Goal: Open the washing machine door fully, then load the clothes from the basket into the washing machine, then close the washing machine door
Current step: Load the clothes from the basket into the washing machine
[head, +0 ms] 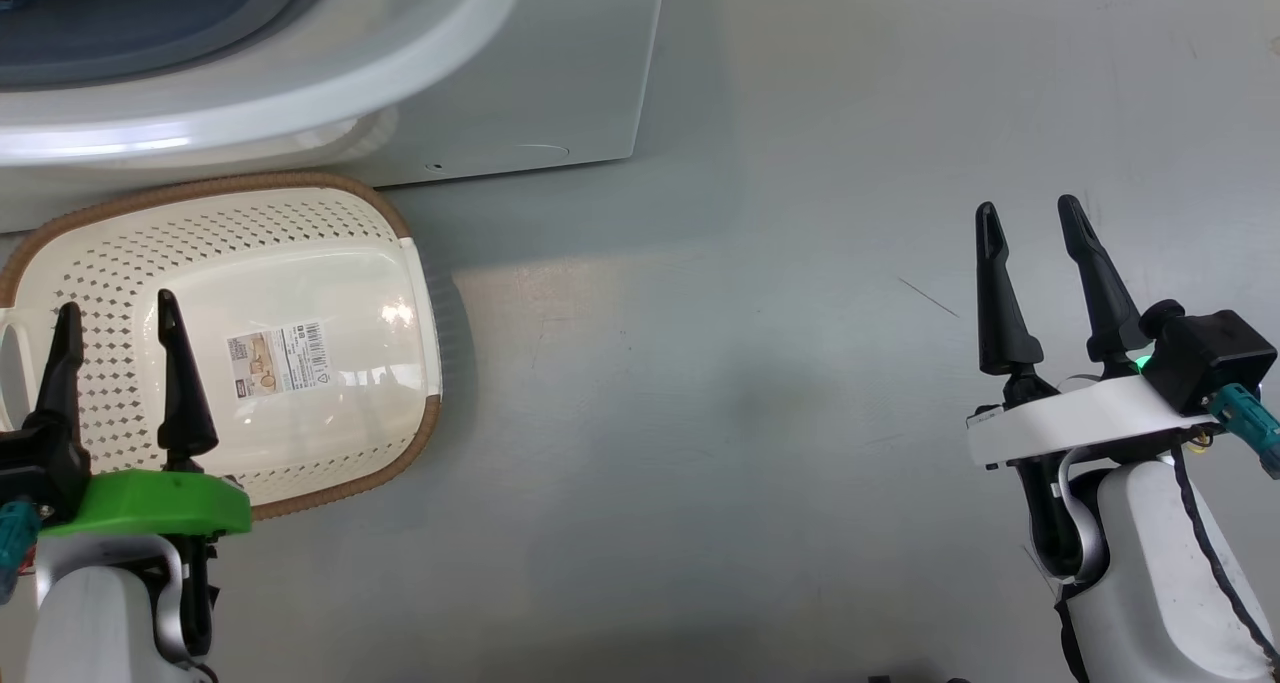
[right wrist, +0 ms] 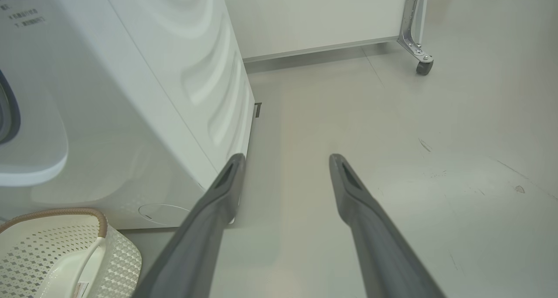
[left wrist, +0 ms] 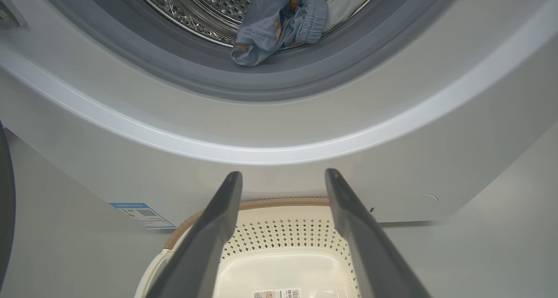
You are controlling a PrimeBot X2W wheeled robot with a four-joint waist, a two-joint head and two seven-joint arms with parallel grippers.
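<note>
Left gripper (head: pixel 117 303) at 8 o'clock in the head view, fingers spread apart, nothing between them, hovering over the basket (head: pixel 250 228). The basket sits on the floor (head: pixel 750 383) at 9 o'clock, its brown rim right up against the foot of the washer (head: pixel 540 83), which fills 11 o'clock. Its bare cream bottom shows, with the label sticker (head: pixel 280 360) in plain sight. On the left wrist view, the clothes (left wrist: pixel 274 27) are at 12 o'clock: light blue fabric bunched in the steel drum (left wrist: pixel 196 1), one fold draped onto the grey gasket (left wrist: pixel 174 58). Right gripper (head: pixel 1029 205) at 4 o'clock in the head view, well apart from the basket, fingers also parted and holding nothing, above bare floor.
</note>
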